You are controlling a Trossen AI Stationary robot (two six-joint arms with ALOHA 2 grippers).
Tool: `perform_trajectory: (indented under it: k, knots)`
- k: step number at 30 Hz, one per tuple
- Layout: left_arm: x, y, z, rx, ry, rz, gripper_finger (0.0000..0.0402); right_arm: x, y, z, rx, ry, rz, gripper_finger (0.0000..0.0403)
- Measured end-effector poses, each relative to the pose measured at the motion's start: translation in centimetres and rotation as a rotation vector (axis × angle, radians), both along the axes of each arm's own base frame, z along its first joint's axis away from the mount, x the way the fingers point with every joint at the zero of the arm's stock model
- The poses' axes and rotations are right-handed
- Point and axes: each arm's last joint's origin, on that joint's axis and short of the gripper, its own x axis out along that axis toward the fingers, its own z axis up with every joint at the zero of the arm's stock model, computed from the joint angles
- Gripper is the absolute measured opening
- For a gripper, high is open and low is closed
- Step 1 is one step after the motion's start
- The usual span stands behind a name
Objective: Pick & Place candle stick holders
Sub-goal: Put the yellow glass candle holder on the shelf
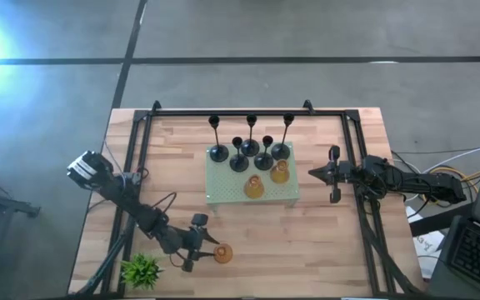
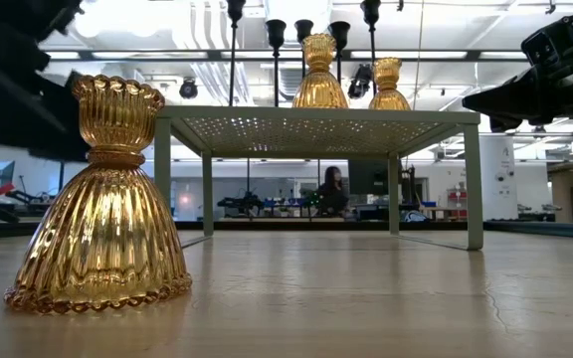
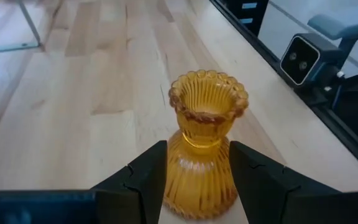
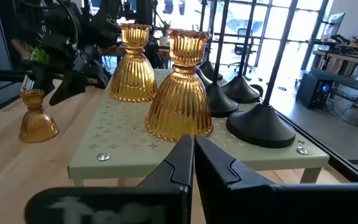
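High view: wooden table (image 1: 182, 150) w/ a small green perforated stand (image 1: 223, 193) near the middle. On the stand: five black candle holders (image 1: 252, 152) w/ domed bases and thin stems, plus two amber holders (image 1: 267, 179) toward its near edge.

Third amber holder (image 1: 222, 253) stands upright on the bare wood at the table's front, well apart from the stand, well to the right of a small green plant (image 1: 142, 270). Left gripper (image 1: 203, 243) is at it. In the left wrist view the two dark fingers (image 3: 143, 180) sit either side of the holder's ribbed lower body (image 3: 201, 152), only part open around it; can't tell if the pads actually touch the glass. Holder's base looks flat on the wood in the low view (image 2: 102, 204).

Right gripper (image 1: 315, 173) hangs just beside the stand's right edge, over the table, nothing in it. Right wrist view: its fingers (image 4: 182, 163) are pressed together, tips pointing at the nearer amber holder on the stand (image 4: 180, 90), not touching it. Same view shows the black bases (image 4: 261, 124) to one side and the left arm w/ the lone amber holder (image 4: 36, 117) farther off.

Low view also catches a person (image 2: 331, 189) seated far back in the room.
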Motion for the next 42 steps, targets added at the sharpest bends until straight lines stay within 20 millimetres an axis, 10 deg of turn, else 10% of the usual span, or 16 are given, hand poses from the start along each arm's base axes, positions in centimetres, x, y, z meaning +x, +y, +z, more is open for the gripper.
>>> perform_trajectory:
  k: [42]
  knots:
    - [4.5,1.2,-1.7,-0.093,-0.112,-0.23,0.0225,0.0,0.0,0.0,0.0,0.0,0.0,0.0009]
